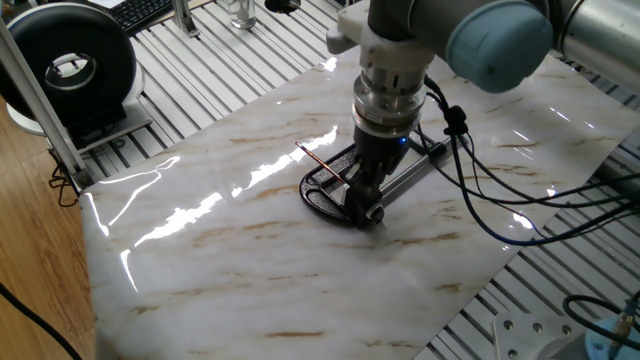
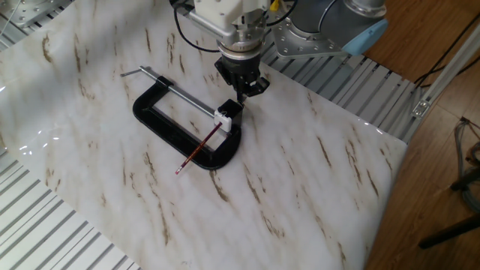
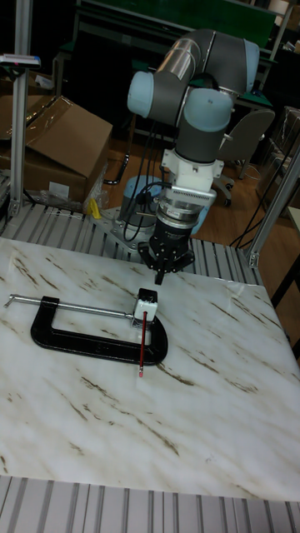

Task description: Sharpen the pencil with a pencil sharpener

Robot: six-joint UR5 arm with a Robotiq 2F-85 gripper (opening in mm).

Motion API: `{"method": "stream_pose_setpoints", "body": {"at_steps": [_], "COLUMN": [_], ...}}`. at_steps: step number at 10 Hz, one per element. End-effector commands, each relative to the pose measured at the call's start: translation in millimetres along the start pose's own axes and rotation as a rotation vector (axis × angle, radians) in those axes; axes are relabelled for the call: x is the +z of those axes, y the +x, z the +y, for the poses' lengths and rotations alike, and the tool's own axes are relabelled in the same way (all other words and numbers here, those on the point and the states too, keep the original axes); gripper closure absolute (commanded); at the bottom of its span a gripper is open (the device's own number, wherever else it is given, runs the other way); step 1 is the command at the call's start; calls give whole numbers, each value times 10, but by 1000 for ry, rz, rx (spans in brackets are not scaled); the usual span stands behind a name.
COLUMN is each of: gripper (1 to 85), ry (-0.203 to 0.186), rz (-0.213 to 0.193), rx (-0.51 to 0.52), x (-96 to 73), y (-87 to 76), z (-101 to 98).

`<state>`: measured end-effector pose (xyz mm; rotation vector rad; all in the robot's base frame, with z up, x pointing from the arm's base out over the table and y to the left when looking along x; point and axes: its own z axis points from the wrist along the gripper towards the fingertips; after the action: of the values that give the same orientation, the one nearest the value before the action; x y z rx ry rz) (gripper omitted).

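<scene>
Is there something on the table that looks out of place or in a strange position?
Nothing is spilled or broken. The one unusual thing: the pencil already sticks out of the pencil sharpener, which sits in the black clamp, and its free end lies across the clamp's frame.

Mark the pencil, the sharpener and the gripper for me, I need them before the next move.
pencil [image 2: 199, 150], the other fixed view, middle of the reddish shaft lying across the clamp.
pencil sharpener [image 3: 147, 305], tall fixed view, its pale top face.
gripper [image 3: 158, 278], tall fixed view, at the fingertips above the sharpener.
</scene>
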<state>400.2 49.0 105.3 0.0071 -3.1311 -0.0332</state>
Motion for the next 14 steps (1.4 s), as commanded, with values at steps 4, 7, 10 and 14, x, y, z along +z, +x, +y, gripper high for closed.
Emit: {"method": "stream_pose_setpoints", "body": {"at_steps": [4, 7, 10, 14], "gripper": [847, 847, 760, 643], "ry": [-18, -12, -29, -49], "rz": [-18, -22, -47, -94], "rx": [-32, 1, -30, -76], "x": [-13, -258, -259, -52], "y": [-47, 179, 229, 265], "z": [46, 83, 111, 91]}}
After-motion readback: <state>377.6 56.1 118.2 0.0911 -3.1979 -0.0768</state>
